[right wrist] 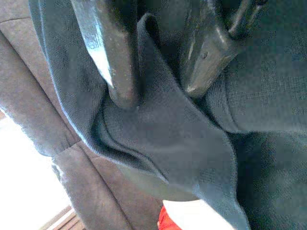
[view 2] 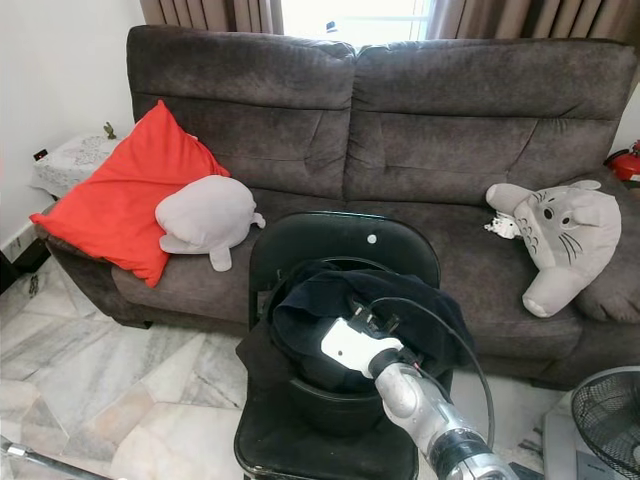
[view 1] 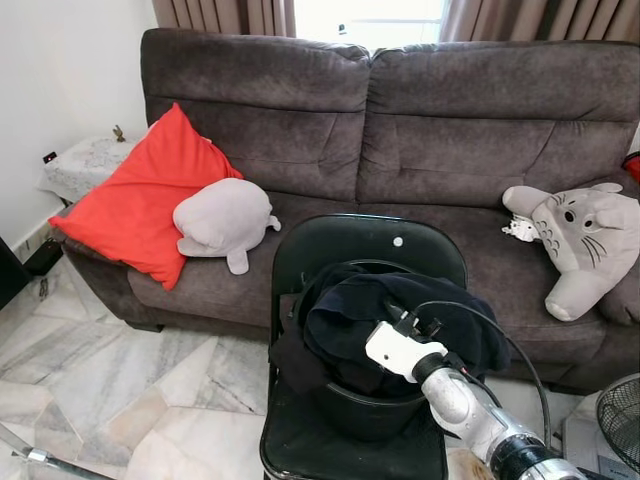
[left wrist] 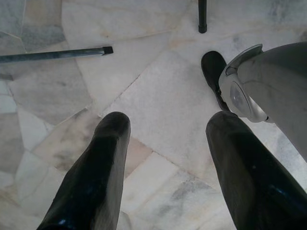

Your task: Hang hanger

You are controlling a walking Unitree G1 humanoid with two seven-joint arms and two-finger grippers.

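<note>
A grey sofa (view 1: 400,130) is filling the room well beyond the working gripper, carrying a red cushion (view 1: 140,205) and a pale plush (view 1: 222,220) off to that gripper's left and a grey plush toy (view 1: 585,240) off to its right. Just in front of the sofa a black chair (view 1: 350,250) is standing, and on its seat a black basket (view 1: 365,405) is sitting directly under the gripper, heaped with dark clothing (view 1: 400,320).

The right gripper (right wrist: 153,91) is reaching down into that heap; its two black fingers are apart with a fold of the dark cloth loose between them, a ridge of fabric standing up in the narrow gap.

The left gripper (left wrist: 168,158) is hanging idle over the marble floor (left wrist: 158,96), fingers apart and holding nothing.

No hanger can be made out anywhere, so where it lies cannot be told; it may be buried in the cloth. Judging from this, the task is barely beginning: a garment is not yet gripped, while lifting, finding a rail and hanging all remain.
</note>
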